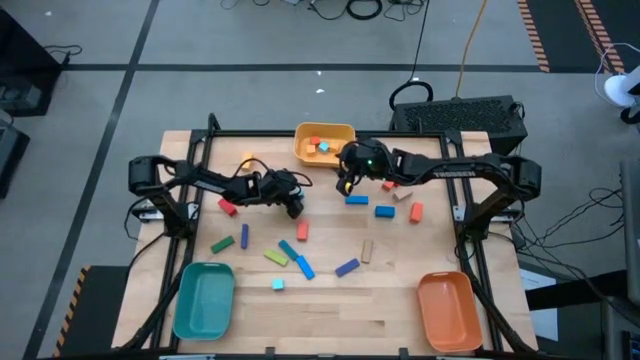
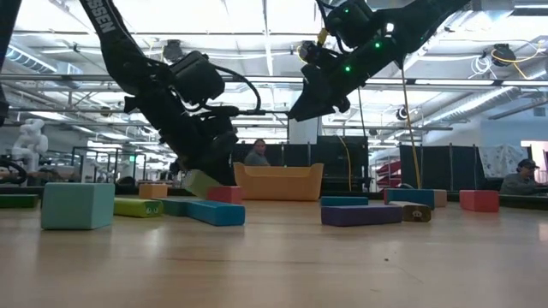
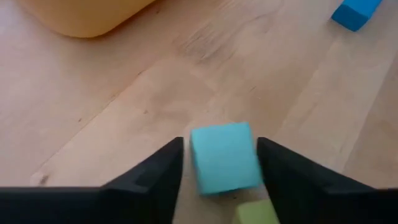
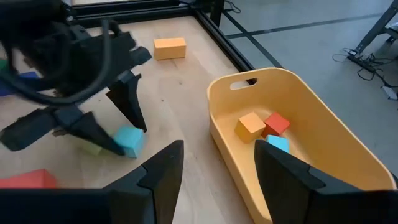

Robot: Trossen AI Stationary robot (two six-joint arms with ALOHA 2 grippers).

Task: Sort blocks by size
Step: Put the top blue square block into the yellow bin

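The left gripper (image 3: 219, 163) is reaching down to the table (image 1: 330, 300) near its middle, and a light blue cube (image 3: 224, 157) is sitting between its two fingers (image 3: 152, 177). Thin gaps are showing on both sides of the cube, so the fingers are bracketing it rather than clamping it; whether they are touching it I cannot tell. A pale green block (image 3: 258, 213) is lying just beside the cube, close to the gripper's palm. The right wrist view is showing the same cube (image 4: 129, 140) resting on the wood at the left fingertips.

The right gripper (image 1: 345, 186) is hanging above the table just beside the yellow tray (image 4: 323, 118), its fingers (image 4: 163, 171) spread apart with nothing between them. Inside the tray an orange cube (image 4: 250, 125), a red cube (image 4: 276, 123) and a blue cube (image 4: 277, 144) are lying together. The other blocks are lying scattered over the table's middle, among them a blue brick (image 1: 357, 199).
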